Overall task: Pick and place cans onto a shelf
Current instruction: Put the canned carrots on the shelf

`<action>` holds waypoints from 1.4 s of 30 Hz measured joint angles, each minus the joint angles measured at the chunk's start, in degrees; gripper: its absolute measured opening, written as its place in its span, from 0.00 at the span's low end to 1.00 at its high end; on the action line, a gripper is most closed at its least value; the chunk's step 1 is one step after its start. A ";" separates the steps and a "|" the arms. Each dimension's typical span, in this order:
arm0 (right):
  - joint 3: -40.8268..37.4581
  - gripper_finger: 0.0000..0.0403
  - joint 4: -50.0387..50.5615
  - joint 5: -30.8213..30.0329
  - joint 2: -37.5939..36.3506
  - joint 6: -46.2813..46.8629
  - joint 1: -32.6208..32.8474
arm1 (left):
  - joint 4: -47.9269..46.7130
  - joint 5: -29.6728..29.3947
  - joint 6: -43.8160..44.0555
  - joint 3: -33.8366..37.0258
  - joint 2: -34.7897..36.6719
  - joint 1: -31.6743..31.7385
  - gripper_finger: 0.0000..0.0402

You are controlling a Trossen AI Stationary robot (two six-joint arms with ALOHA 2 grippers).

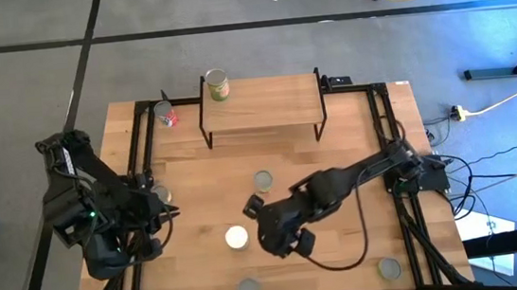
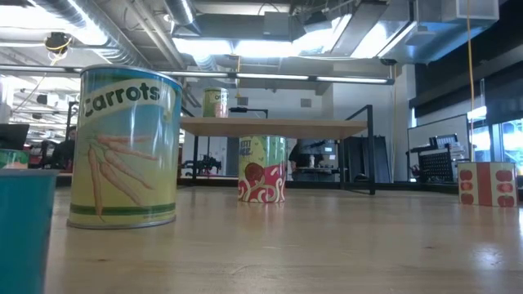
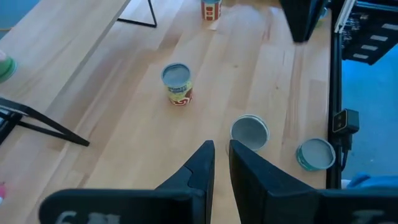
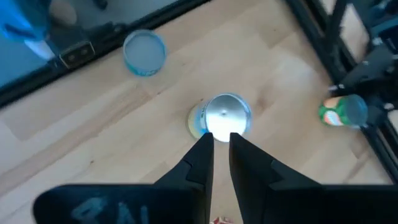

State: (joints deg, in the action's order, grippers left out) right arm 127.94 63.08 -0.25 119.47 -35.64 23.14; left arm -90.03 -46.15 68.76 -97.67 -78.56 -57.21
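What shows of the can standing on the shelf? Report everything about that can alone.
The can on the shelf is a small cylinder with a silver metal top and a mostly green paper label. It stands upright at the left end of the shelf's light wooden board, near its far edge in the high view. Only the board touches it, and nothing else stands on the board.

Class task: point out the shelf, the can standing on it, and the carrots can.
shelf (image 1: 264,102): high view, bare part of its wooden top board.
can on the shelf (image 1: 217,84): high view, its side label.
carrots can (image 2: 124,147): low view, its label.
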 joint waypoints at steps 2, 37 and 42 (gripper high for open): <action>0.00 0.13 -0.92 -0.04 1.56 -1.05 0.00 | 0.01 0.00 0.32 0.00 0.00 0.02 0.10; 0.00 0.22 -10.61 -5.03 11.47 -10.47 -0.09 | 0.01 0.17 1.66 0.07 -0.02 0.02 0.10; 0.00 0.24 -10.61 -3.58 11.47 -10.52 0.00 | 0.01 0.17 1.67 0.07 -0.02 0.02 0.10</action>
State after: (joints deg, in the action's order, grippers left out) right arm 127.94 52.47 -3.83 130.93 -46.15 23.14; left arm -90.02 -45.98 70.43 -97.60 -78.59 -57.19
